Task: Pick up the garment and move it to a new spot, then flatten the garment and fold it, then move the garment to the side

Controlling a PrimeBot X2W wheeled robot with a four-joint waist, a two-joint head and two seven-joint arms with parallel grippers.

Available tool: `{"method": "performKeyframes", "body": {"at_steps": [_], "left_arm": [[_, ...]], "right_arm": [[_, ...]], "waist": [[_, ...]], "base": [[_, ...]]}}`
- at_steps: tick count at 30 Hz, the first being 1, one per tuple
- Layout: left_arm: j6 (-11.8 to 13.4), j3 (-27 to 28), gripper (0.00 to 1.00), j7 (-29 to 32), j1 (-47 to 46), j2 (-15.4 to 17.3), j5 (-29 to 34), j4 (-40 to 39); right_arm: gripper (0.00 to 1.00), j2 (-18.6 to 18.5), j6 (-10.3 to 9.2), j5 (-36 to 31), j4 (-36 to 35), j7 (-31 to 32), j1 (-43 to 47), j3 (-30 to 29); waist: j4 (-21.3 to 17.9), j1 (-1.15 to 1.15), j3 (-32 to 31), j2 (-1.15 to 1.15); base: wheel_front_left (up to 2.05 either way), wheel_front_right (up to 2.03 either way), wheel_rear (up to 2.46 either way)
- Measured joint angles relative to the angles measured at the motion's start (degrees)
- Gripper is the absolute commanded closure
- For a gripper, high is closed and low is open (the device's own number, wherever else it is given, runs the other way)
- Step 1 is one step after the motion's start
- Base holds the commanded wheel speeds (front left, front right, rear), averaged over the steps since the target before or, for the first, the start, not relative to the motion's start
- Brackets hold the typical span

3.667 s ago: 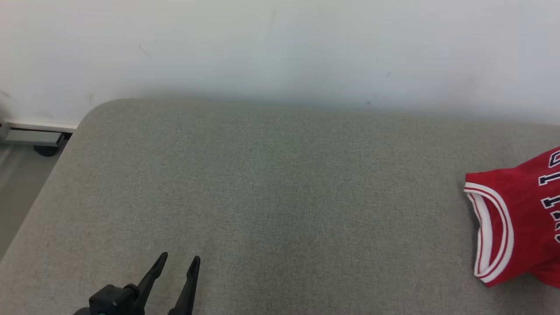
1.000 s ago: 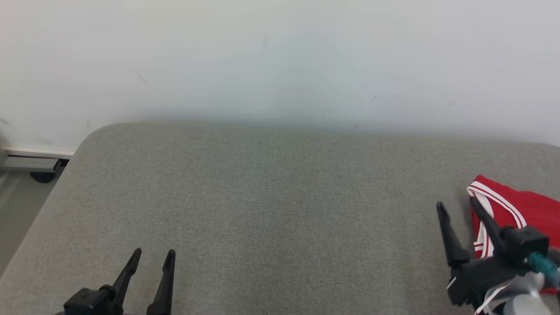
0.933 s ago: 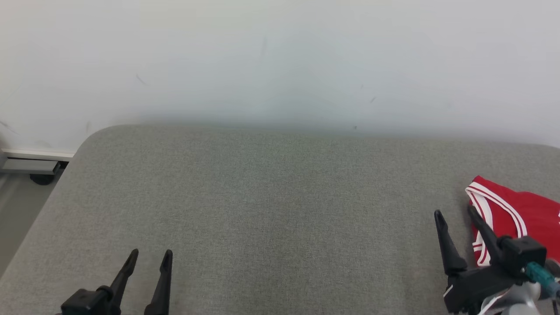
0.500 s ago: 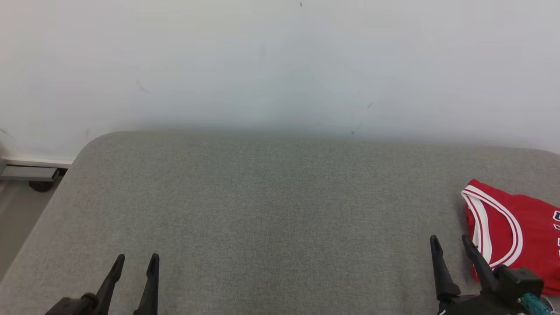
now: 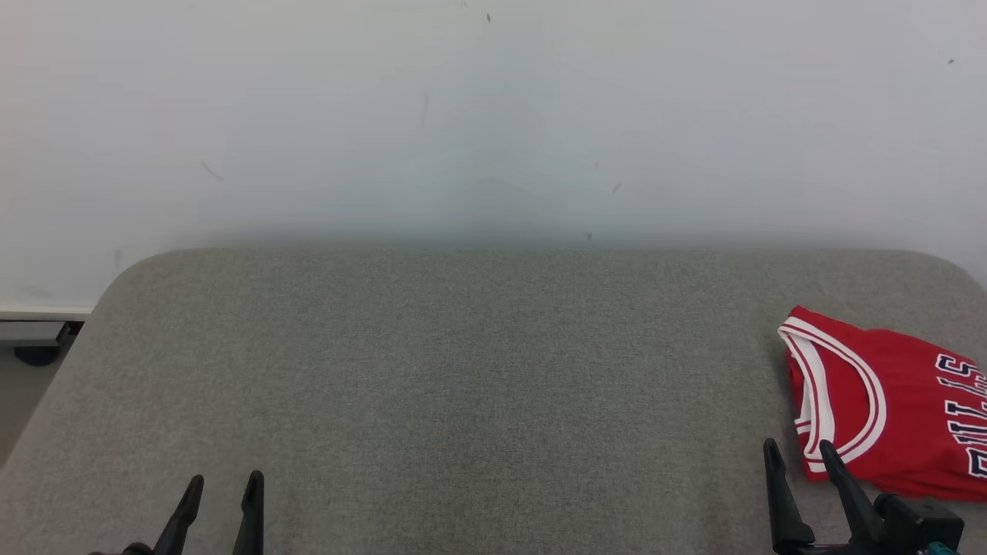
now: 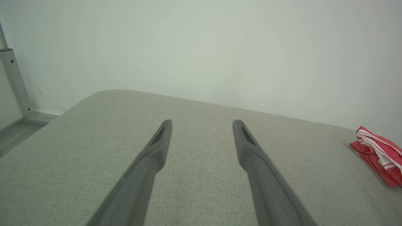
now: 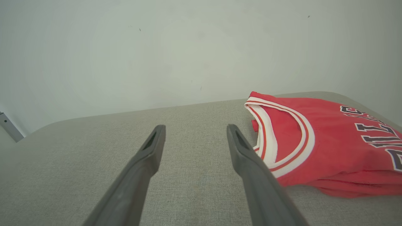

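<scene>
Since a second ago my head camera has shifted, and one of the right gripper's fingers still overlaps the collar in its view. The garment (image 5: 887,401), a red jersey with white-trimmed neckline and dark lettering, lies folded at the right end of the gray cushion (image 5: 463,370), close to its rounded far corner, neckline turned toward the middle. From my head camera the right gripper sits just beside the jersey's near left corner, one fingertip overlapping the fabric, jaws spread and empty. Looking along that gripper (image 7: 195,127), I see the jersey (image 7: 314,144) to the right of the fingers, the collar trim passing behind the right-hand finger; I cannot tell whether it touches. The left gripper (image 5: 227,479) is well apart from the jersey, low at the cushion's left, also spread and holding nothing. Along its fingers (image 6: 202,123) the jersey (image 6: 380,150) shows far off at the right edge. A pale wall (image 5: 493,116) rises behind the cushion.
</scene>
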Motion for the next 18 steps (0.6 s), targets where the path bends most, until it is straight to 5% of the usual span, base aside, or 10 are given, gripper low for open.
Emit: {"method": "performKeyframes", "body": {"at_steps": [18], "left_arm": [[0.1, 1.0, 0.0, 0.8, 0.0, -0.6, -0.8, -0.1]], "right_arm": [[0.0, 0.0, 0.1, 0.1, -0.8, 0.2, 0.0, 1.2]], "waist": [[-1.6, 0.01, 0.8, 0.0]], "base": [[0.0, 0.0, 0.0]]}}
